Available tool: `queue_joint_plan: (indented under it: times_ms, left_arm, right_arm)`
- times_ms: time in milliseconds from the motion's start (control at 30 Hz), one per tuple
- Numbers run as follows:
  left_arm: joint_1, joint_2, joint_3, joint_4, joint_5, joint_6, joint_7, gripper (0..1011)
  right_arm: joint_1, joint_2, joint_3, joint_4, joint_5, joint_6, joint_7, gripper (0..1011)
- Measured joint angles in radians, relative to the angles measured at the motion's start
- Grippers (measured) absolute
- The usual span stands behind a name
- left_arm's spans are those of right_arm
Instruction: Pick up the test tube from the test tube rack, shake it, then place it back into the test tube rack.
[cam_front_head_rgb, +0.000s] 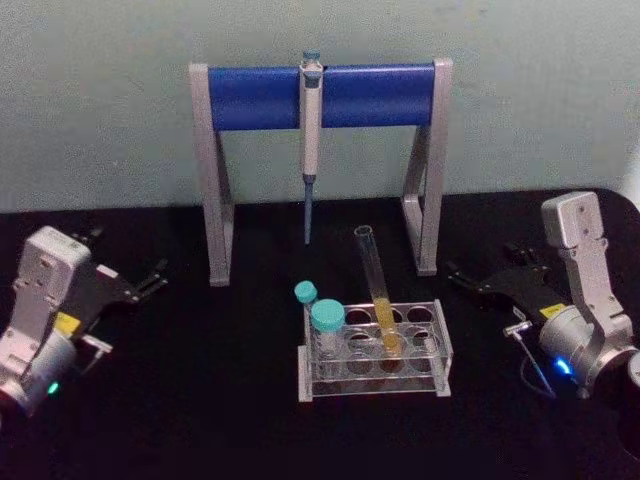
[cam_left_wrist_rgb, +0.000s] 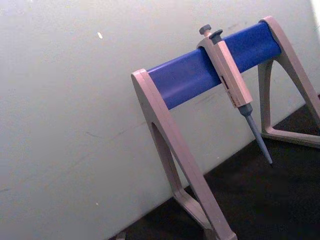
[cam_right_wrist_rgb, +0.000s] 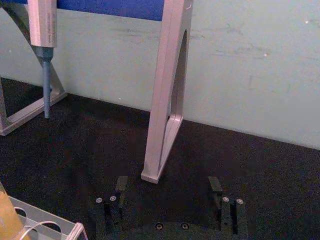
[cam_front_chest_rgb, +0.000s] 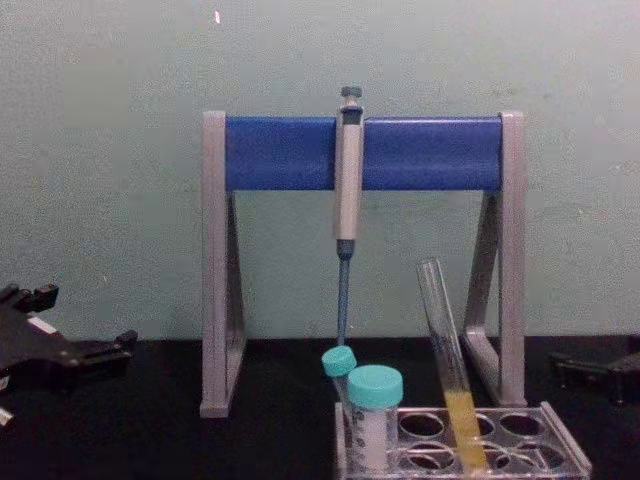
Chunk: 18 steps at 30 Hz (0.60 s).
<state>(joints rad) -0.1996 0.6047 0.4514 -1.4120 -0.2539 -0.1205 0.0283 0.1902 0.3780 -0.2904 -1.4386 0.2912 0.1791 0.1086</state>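
Head view gives you the whole layout: the test tube (cam_front_head_rgb: 378, 290) stands in the test tube rack (cam_front_head_rgb: 375, 352) at the middle of the black table (cam_front_head_rgb: 200, 420), leaning so its open mouth tilts toward the far left while its yellow-filled lower end sits in a hole of the rack's middle column. Two teal-capped tubes (cam_front_head_rgb: 320, 318) occupy the rack's left end, just beside it but not touching it.

Your right gripper (cam_front_head_rgb: 462, 277) rests on the table well to the right of the rack, fingers pointing inward toward the pipette stand (cam_front_head_rgb: 320, 150) and spread apart with nothing between them. From the right wrist view you can see those two dark fingers (cam_right_wrist_rgb: 116, 202) set wide, the stand's right leg (cam_right_wrist_rgb: 165, 100) in the gap ahead of them, and a corner of the rack with the tube's yellow liquid at the edge of the picture. The tube lies to the left of this claw and nearer the robot, well apart from it.

Your left gripper (cam_front_head_rgb: 152, 281) sits well to the left of the rack, also open and holding nothing, its tips aimed toward the stand's left leg. In the chest view it shows low at the left edge, with the tube well off to its right.

A pipette (cam_front_head_rgb: 311, 140) hangs from the stand's blue bar, behind the rack.
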Motion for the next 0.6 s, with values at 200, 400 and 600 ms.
queue_joint_plan:
  times_ms: [200,400,600]
  left_arm:
    - [0.0,0.0,0.0,0.0,0.0,0.0,0.0,1001]
    - [0.0,0.0,0.0,0.0,0.0,0.0,0.0,1001]
    - [0.0,0.0,0.0,0.0,0.0,0.0,0.0,1001]
  right_arm:
    - [0.0,0.0,0.0,0.0,0.0,0.0,0.0,1000]
    - [0.0,0.0,0.0,0.0,0.0,0.0,0.0,1000]
    - [0.0,0.0,0.0,0.0,0.0,0.0,0.0,1000]
